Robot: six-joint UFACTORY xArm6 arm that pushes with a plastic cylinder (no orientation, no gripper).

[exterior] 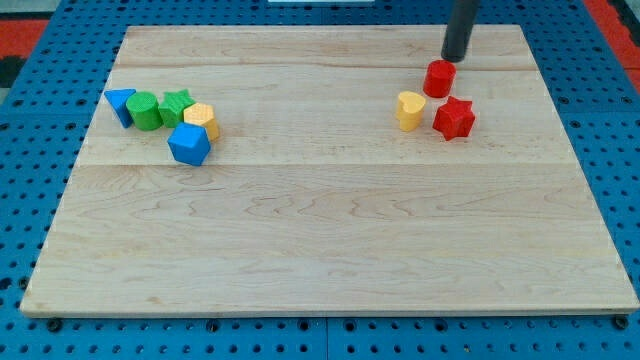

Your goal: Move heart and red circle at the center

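Observation:
A yellow heart block (409,110) lies at the view's upper right of the wooden board (330,230). A red circle block (439,78) sits just above and right of it. A red star block (454,118) lies right of the heart. My tip (455,57) stands just above the red circle, slightly to its right, very close to it or touching it.
A cluster sits at the view's upper left: a blue triangle (121,105), a green circle (146,111), a green star (177,105), a yellow block (202,120) and a blue block (189,144). Blue pegboard surrounds the board.

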